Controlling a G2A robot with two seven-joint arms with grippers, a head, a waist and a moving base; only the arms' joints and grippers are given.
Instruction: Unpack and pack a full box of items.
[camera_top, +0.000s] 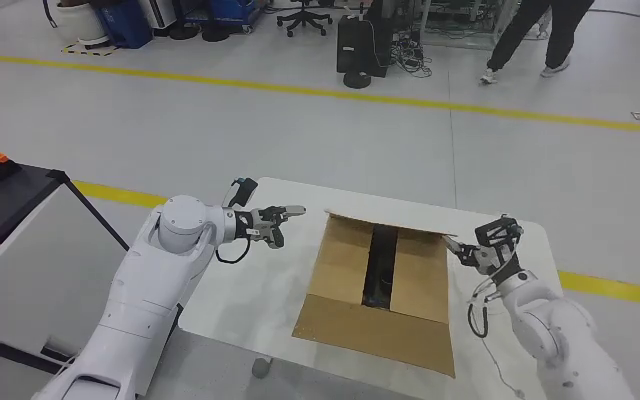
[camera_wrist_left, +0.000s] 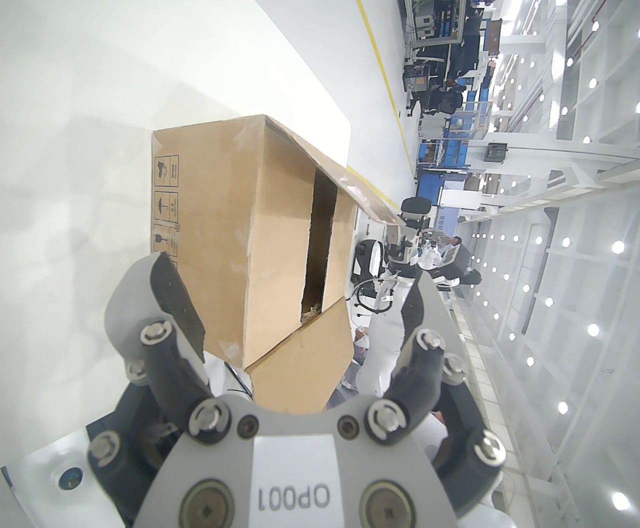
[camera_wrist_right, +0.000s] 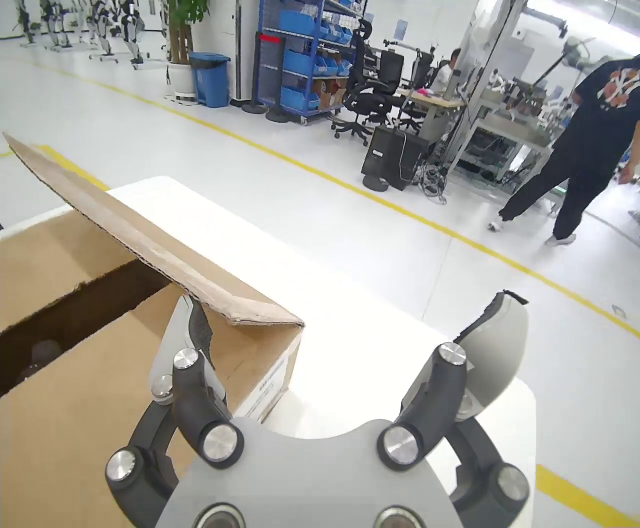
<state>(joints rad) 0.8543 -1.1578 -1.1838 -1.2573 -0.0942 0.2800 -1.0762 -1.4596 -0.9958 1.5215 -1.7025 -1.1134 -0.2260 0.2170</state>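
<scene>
Under everything, a white rounded-corner table (camera_top: 250, 290), with a black stand (camera_top: 30, 200) off its left end and a yellow floor line (camera_top: 300, 90) running across well behind it. Near the table's middle, a brown cardboard box (camera_top: 345, 265), resting on its base, mouth upward. Blocking that mouth: two inner flaps (camera_top: 420, 275) lying nearly flat, leaving just a narrow dark slot (camera_top: 381, 250) between them. Down in the slot, a dark item (camera_top: 378, 292), too hidden to identify. Tilted up over the box's far edge, the far flap (camera_wrist_right: 150, 245), its corner bent and frayed. Folded outward and down, the near flap (camera_top: 375, 335), reaching the table's near edge. Slot aligned near-to-far, pointing away from the robot; box top close to square from above, so long axis hard to call. Toward the left arm, the printed side wall (camera_wrist_left: 165, 210).

Above bare tabletop just left of the box's far-left corner, the left gripper (camera_wrist_left: 290, 272), aimed at the box and clear of it. Fingers spread wide, nothing between them.

At the box's far-right corner, the right gripper (camera_wrist_right: 345, 305). Fingers likewise spread wide, holding nothing. One finger (camera_wrist_right: 192, 325) tucked beneath the raised far flap's corner, close against the box's side; contact impossible to confirm. Other finger out over bare table, away from the cardboard.
</scene>
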